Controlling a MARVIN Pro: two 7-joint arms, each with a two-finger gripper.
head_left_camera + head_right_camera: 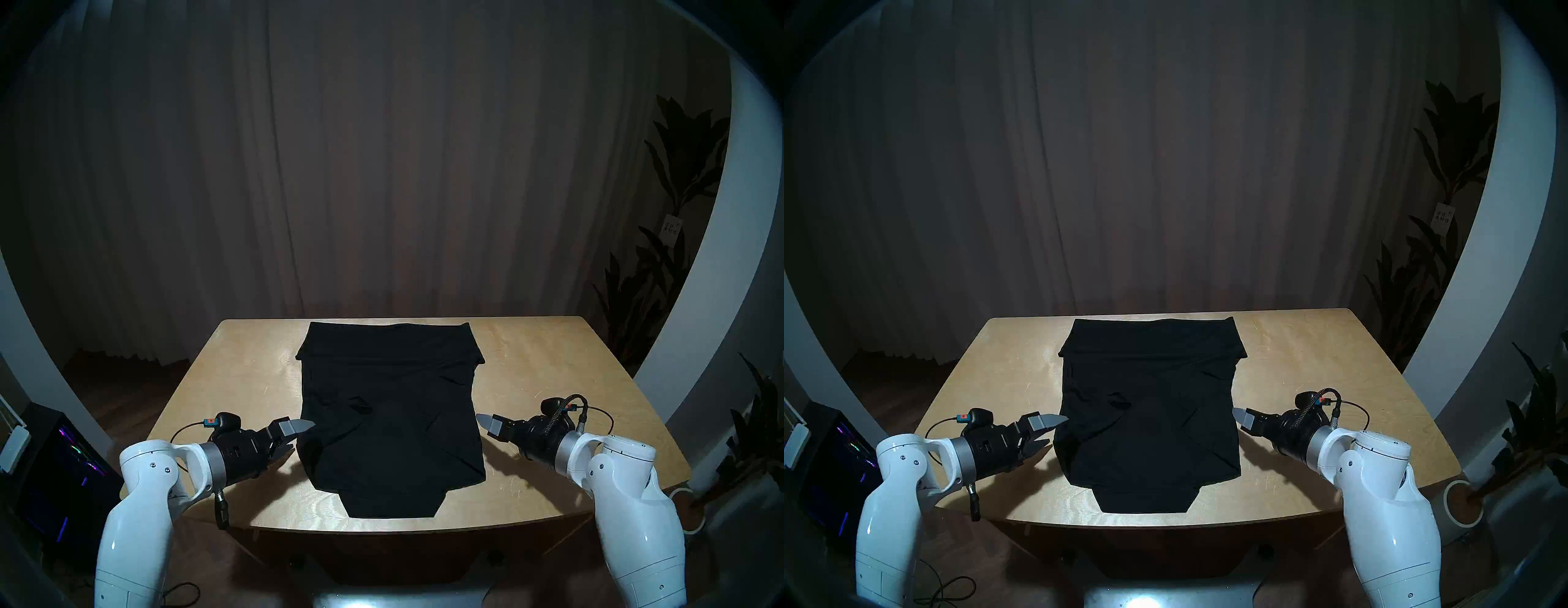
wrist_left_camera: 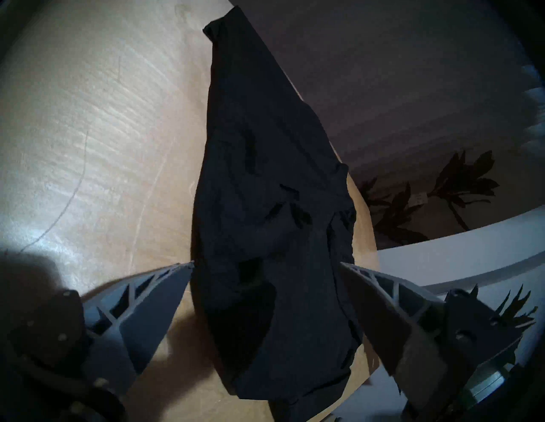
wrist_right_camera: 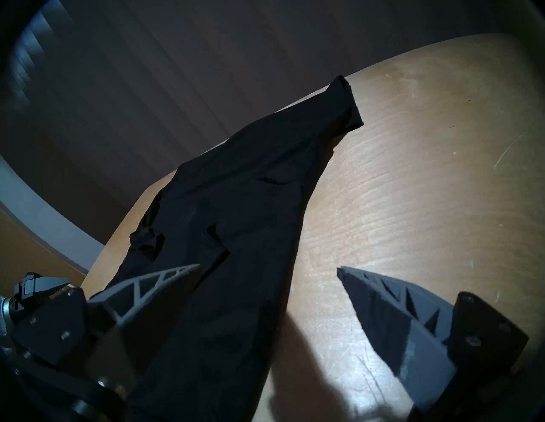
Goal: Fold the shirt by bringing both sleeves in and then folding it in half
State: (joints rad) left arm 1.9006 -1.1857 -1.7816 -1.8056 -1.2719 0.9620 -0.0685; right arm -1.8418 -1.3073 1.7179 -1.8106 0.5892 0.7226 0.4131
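**On the table: sleeves in, halving fold due**

On the wooden table, centred, lay the shirt, sleeves apparently tucked over its body. Flanked by left gripper and right gripper, jaws apart, holding nothing. Next, probably: pinch both near corners together, carry toward the far edge evenly.

White tag on plant: dark marks, too small to read.
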